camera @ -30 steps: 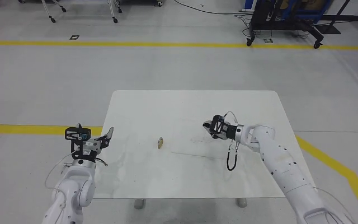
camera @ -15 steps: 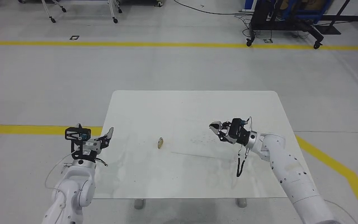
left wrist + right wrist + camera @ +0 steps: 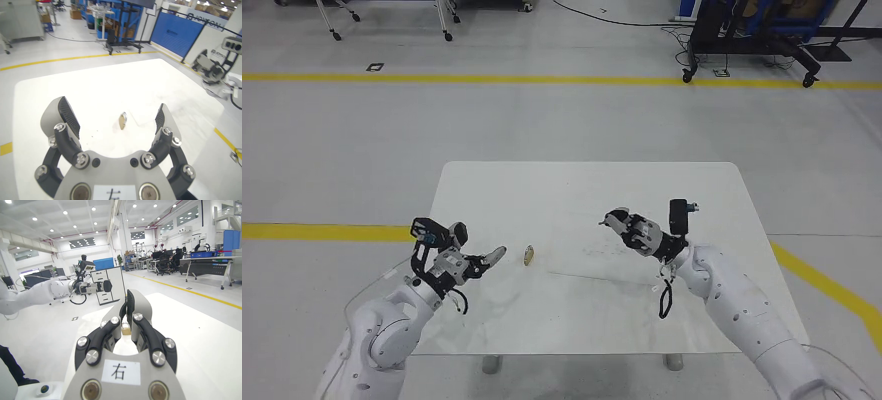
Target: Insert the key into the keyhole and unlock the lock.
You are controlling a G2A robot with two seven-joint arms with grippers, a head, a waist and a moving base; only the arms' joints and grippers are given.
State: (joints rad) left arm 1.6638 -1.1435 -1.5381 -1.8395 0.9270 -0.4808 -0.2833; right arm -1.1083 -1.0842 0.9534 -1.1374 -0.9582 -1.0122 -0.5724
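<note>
On the white bench point(image 3: 582, 185), a little left of centre: small brass lock point(image 3: 529, 254), upright on the surface, nothing touching it. Near it, on the left side: left tool point(image 3: 478, 247), spread wide, low over the bench. Points at the lock without touching it; from the left wrist, lock framed between the two open fingers, beyond their tips. Over the right half, well apart from the lock: right tool point(image 3: 614, 219), clear of the surface, narrowed to a slit, pads almost together. Anything pinched there: cannot tell.

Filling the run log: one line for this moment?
lock: on table, untouched | left end effector: open, facing lock | right end effector: shut
</note>
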